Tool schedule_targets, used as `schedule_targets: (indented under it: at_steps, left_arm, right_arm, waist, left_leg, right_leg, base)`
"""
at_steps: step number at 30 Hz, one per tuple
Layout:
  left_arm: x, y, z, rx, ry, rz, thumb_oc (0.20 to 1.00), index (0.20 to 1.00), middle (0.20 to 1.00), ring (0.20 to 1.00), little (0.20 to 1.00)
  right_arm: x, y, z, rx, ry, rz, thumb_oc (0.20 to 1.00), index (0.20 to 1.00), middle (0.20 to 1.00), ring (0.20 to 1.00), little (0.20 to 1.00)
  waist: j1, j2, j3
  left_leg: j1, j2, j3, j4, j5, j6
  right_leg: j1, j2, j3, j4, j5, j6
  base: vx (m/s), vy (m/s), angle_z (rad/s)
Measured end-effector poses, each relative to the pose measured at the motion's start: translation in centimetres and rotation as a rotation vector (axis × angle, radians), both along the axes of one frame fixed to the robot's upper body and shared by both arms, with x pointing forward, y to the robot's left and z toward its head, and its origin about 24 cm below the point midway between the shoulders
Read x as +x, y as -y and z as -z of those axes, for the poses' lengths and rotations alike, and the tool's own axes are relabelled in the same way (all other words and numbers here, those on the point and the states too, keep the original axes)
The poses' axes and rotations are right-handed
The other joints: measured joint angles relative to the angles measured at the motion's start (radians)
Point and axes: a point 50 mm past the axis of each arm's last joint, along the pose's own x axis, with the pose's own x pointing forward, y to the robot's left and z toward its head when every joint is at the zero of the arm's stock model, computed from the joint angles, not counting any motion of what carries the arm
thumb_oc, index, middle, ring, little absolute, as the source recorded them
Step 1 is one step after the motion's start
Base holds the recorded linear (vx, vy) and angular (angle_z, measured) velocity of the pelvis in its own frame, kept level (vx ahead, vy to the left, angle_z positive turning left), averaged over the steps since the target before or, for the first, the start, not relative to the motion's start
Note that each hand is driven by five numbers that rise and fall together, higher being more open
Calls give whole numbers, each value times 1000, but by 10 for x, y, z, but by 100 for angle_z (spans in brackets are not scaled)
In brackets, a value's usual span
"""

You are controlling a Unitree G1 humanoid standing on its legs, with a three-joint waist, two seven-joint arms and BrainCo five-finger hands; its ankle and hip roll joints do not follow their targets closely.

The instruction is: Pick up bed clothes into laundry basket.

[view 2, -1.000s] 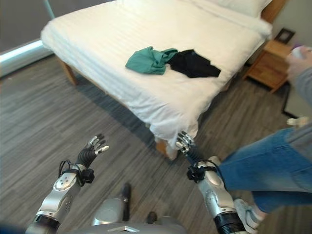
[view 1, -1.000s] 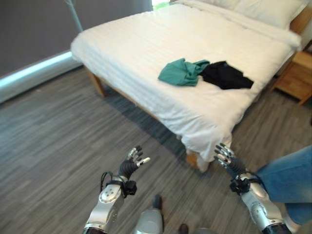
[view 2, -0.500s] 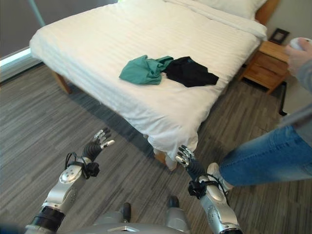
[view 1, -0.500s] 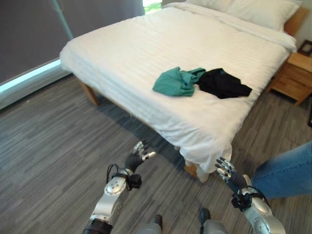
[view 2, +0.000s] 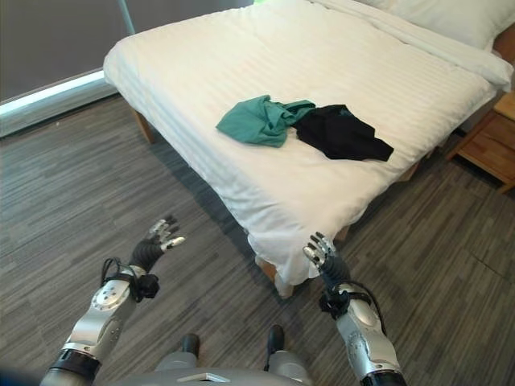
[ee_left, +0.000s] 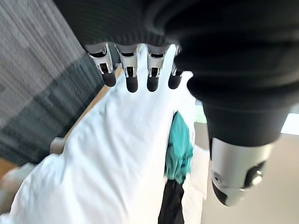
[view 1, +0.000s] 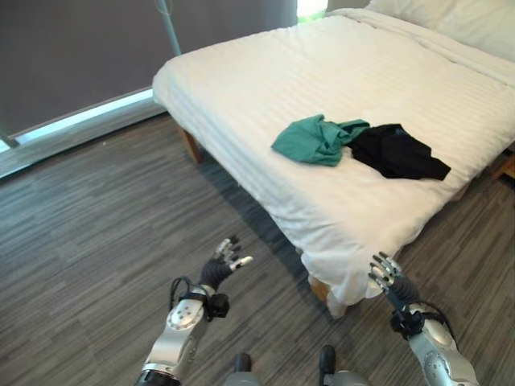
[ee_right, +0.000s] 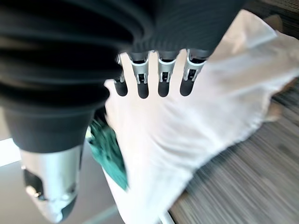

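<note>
The left hand (view 1: 223, 262) hangs over the grey wood-look floor (view 1: 88, 233) with its fingers spread and holding nothing, short of the bed's near side. The right hand (view 2: 322, 252) is raised at the bed's near corner, fingers likewise spread, just above the height of the white duvet (view 2: 265, 72). On the duvet, well apart from both hands, a crumpled teal garment (view 2: 259, 120) lies touching a black garment (view 2: 342, 133).

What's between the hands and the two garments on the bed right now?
No object blocks them. Both the left hand and right hand hang open over the floor, short of the bed. The green garment and black garment lie touching, with bare sheet on the near side.
</note>
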Motion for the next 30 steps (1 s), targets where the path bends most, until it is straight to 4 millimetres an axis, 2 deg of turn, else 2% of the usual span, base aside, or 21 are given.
schedule_targets:
  at_steps: [3,7,12,15,16,18,19,20,21,22,24,25,26,27,28,29,30]
  left_arm:
    - [3,-3,-4,6,15,-11,1000,1000,1000,1000,1000]
    - [4,-1,-8,4,35,-3,1000,1000,1000,1000,1000]
    - [3,0,-7,1,29,-3,1000,1000,1000,1000,1000]
    - [3,-1,-7,3,27,-4,1000,1000,1000,1000,1000]
    - [3,0,-7,2,28,-1,1000,1000,1000,1000,1000]
    - [4,0,-5,5,22,0,1000,1000,1000,1000,1000]
    - [4,-1,-5,10,21,1,1000,1000,1000,1000,1000]
    - [4,-4,-5,25,18,-1,1000,1000,1000,1000,1000]
    - [4,-5,-5,31,16,-1,1000,1000,1000,1000,1000]
    - [4,-6,-5,30,18,-5,1000,1000,1000,1000,1000]
    - [2,-12,-4,35,12,-28,1000,1000,1000,1000,1000]
    - [1,-15,-4,39,11,-41,1000,1000,1000,1000,1000]
    - [0,-23,-6,61,12,-60,1000,1000,1000,1000,1000]
    - [1,-22,-5,48,11,-71,1000,1000,1000,1000,1000]
    - [2,-17,-1,27,2,-78,1000,1000,1000,1000,1000]
    - [2,-6,3,-9,-4,-64,1000,1000,1000,1000,1000]
    - [4,5,4,-45,-2,-33,1000,1000,1000,1000,1000]
  right_arm:
    - [-4,11,1,-17,-12,56,1000,1000,1000,1000,1000]
    - [-12,14,5,-45,-40,48,1000,1000,1000,1000,1000]
    - [-19,14,9,-59,-61,50,1000,1000,1000,1000,1000]
    - [-14,15,6,-62,-45,51,1000,1000,1000,1000,1000]
    - [-16,16,7,-60,-48,56,1000,1000,1000,1000,1000]
    - [-12,17,4,-63,-31,65,1000,1000,1000,1000,1000]
    - [-14,18,5,-63,-38,67,1000,1000,1000,1000,1000]
    - [-17,16,9,-58,-51,74,1000,1000,1000,1000,1000]
    - [-17,16,9,-56,-50,78,1000,1000,1000,1000,1000]
    - [-16,19,6,-66,-43,84,1000,1000,1000,1000,1000]
    - [-15,22,3,-79,-33,92,1000,1000,1000,1000,1000]
    - [-15,21,3,-80,-33,90,1000,1000,1000,1000,1000]
    - [-15,21,3,-80,-32,88,1000,1000,1000,1000,1000]
    - [-13,23,3,-87,-31,87,1000,1000,1000,1000,1000]
    - [-16,29,3,-104,-45,98,1000,1000,1000,1000,1000]
    - [-16,35,1,-134,-49,91,1000,1000,1000,1000,1000]
    - [-12,39,0,-152,-52,82,1000,1000,1000,1000,1000]
  waist:
    - [-15,0,-1]
    - [-43,1,-2]
    - [-59,2,-17]
    - [-54,7,-23]
    - [-63,2,-23]
    - [-81,4,-13]
    - [-84,-4,-18]
    - [-86,1,-17]
    - [-98,8,-17]
    - [-96,20,-22]
    - [-95,28,-24]
    - [-92,25,-26]
    - [-83,4,-36]
    - [-76,16,-29]
    - [-92,30,-28]
    - [-106,79,-36]
    - [-103,84,-30]
  left_leg:
    - [18,-4,3,-5,-1,-1]
    - [38,-8,5,-7,-3,-7]
    - [54,-9,30,-7,-6,-18]
    - [56,-8,78,-8,-10,-15]
    - [56,-21,84,-2,-11,-14]
    - [51,-27,104,-3,-13,-14]
    - [53,-30,106,-5,-15,-17]
    - [61,-27,107,-6,-15,-16]
    - [53,-17,111,-6,-13,-13]
    - [40,-2,149,-3,-11,-10]
    - [25,24,155,4,-17,-20]
    - [29,38,156,2,-17,-24]
    - [44,47,164,-10,-2,-50]
    - [51,73,155,-9,-9,-71]
    - [53,112,152,-10,-10,-77]
    - [47,155,132,-4,-22,-28]
    - [6,197,95,101,52,-35]
  right_leg:
    - [21,-4,-2,-2,-4,5]
    - [42,-7,-4,-9,-2,15]
    - [41,-2,15,-8,0,16]
    - [-32,-13,36,91,-17,28]
    - [-42,-16,41,103,-16,30]
    - [-137,-42,36,266,-46,81]
    - [-143,-57,33,269,-69,102]
    - [-149,-71,35,264,-94,96]
    - [-153,-87,0,276,-95,78]
    - [-175,-131,-36,278,-97,78]
    - [-191,-200,-62,248,-95,87]
    - [-170,-215,-78,208,-90,94]
    - [-125,-223,-123,135,-80,124]
    - [-124,-214,-129,143,-14,125]
    - [-126,-180,-132,174,7,118]
    - [-123,-132,-159,208,-15,93]
    - [-128,-90,-156,236,-58,52]
  base:
    - [-1,-5,2]
    - [0,-5,1]
    - [-5,46,-13]
    - [-91,81,-37]
    - [-98,71,-34]
    - [89,-105,-29]
    - [181,-234,-31]
    - [196,-270,-14]
    - [257,-312,-9]
    - [295,-334,-9]
    - [235,-309,-18]
    - [217,-379,-21]
    - [130,-240,-25]
    - [263,-512,-3]
    - [199,-416,27]
    - [259,-586,44]
    - [198,-502,23]
